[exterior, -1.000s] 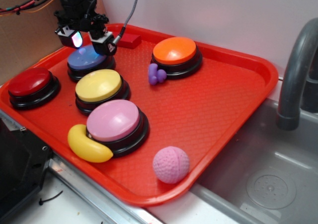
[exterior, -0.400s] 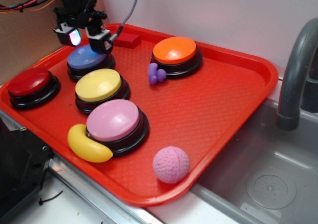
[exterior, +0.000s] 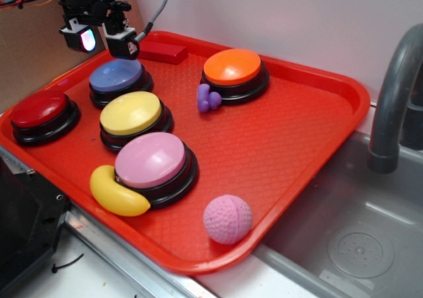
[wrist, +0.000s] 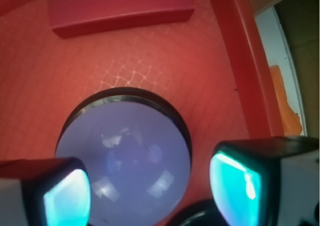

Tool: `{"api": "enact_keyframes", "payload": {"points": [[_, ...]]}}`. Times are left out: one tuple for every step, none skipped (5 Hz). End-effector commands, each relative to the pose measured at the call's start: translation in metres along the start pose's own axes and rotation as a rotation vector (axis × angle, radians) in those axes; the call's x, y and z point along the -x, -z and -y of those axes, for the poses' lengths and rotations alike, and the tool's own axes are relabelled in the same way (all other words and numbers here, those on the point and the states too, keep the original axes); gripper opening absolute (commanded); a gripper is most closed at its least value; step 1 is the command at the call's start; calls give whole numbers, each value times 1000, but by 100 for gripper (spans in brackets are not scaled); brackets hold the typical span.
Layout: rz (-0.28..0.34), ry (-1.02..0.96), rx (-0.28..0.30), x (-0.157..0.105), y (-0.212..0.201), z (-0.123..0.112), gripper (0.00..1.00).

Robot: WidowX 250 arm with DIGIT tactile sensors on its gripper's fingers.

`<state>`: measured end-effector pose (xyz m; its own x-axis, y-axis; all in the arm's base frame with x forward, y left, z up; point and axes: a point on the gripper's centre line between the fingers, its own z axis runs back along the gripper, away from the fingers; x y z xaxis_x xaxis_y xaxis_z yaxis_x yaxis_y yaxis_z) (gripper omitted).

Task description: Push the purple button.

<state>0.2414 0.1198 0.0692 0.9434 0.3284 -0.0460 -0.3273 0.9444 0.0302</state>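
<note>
Directly beneath pincer (exterior: 98, 39) (spread): purple button (exterior: 117, 76)

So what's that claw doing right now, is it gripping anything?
Claw: open, holding nothing, hanging above the purple button without touching it.

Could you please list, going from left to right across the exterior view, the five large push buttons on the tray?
Red button → purple button → yellow button → pink button → orange button.
</note>
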Motion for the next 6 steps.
{"api": "enact_keyframes", "payload": {"points": [[112,-1,-42,0,-41,-9,100],[119,-2,-47,1,-45,-10,100],[125,-10,-70,5,-53,-11,100],[142,-18,-73,9,-62,-12,100],[149,-31,-74,11,-67,-13,100],[152,-24,-72,14,-73,-11,100]]}}
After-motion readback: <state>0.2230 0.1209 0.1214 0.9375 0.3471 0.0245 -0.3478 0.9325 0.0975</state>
